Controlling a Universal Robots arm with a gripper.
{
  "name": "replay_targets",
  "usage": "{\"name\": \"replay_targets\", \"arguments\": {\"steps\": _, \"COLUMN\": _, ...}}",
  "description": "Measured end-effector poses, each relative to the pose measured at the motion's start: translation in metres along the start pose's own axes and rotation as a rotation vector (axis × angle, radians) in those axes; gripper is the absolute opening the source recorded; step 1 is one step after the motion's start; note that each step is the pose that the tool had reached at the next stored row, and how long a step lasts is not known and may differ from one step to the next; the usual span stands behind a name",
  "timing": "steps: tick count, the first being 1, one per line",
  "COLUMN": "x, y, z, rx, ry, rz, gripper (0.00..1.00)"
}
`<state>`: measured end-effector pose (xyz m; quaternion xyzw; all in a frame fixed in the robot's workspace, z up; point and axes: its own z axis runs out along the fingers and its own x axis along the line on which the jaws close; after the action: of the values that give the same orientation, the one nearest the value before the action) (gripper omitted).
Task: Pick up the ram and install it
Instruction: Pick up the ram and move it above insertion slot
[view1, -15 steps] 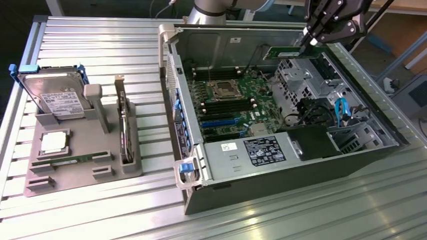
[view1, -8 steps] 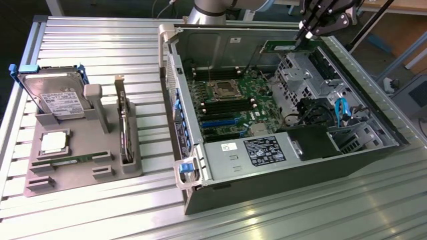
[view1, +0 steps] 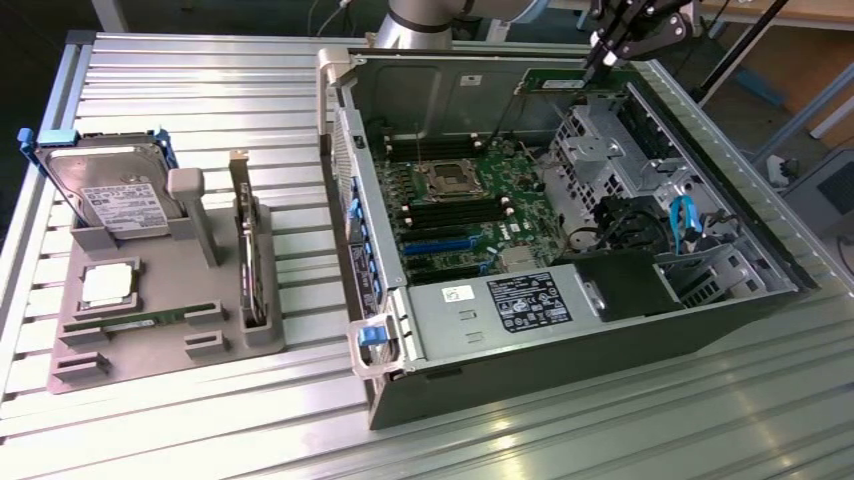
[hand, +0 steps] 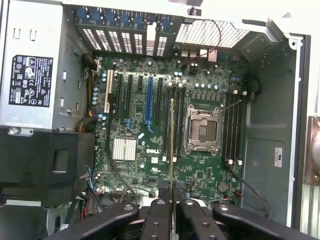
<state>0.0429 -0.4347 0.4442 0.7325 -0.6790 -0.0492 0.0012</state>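
My gripper (hand: 171, 200) is shut on a ram (hand: 172, 145), a thin green stick seen edge-on. It hangs above the motherboard (hand: 150, 165), over the dark memory slots (hand: 167, 115) beside the empty processor socket (hand: 204, 131). I cannot tell whether it touches a slot. In the exterior view the gripper (view1: 603, 55) hovers over the far end of the open computer case (view1: 387, 400), with the green ram (view1: 571, 86) below its fingers. A second ram (view1: 140, 320) lies in the grey holder tray (view1: 160, 365) at the exterior view's left.
On the tray are a silver hard drive (view1: 114, 195), a square processor chip (view1: 110, 285) and an upright card (view1: 250, 260). Inside the case, the power supply (view1: 514, 300) and drive cage (view1: 614, 150) crowd the board. Black cables (hand: 112, 165) cross the motherboard.
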Motion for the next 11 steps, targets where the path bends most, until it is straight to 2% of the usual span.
{"name": "replay_targets", "arguments": {"steps": 11, "x": -0.0012, "y": -0.0002, "z": 0.0001, "rx": 0.0000, "ry": 0.0000, "rz": 0.000, "gripper": 0.13}}
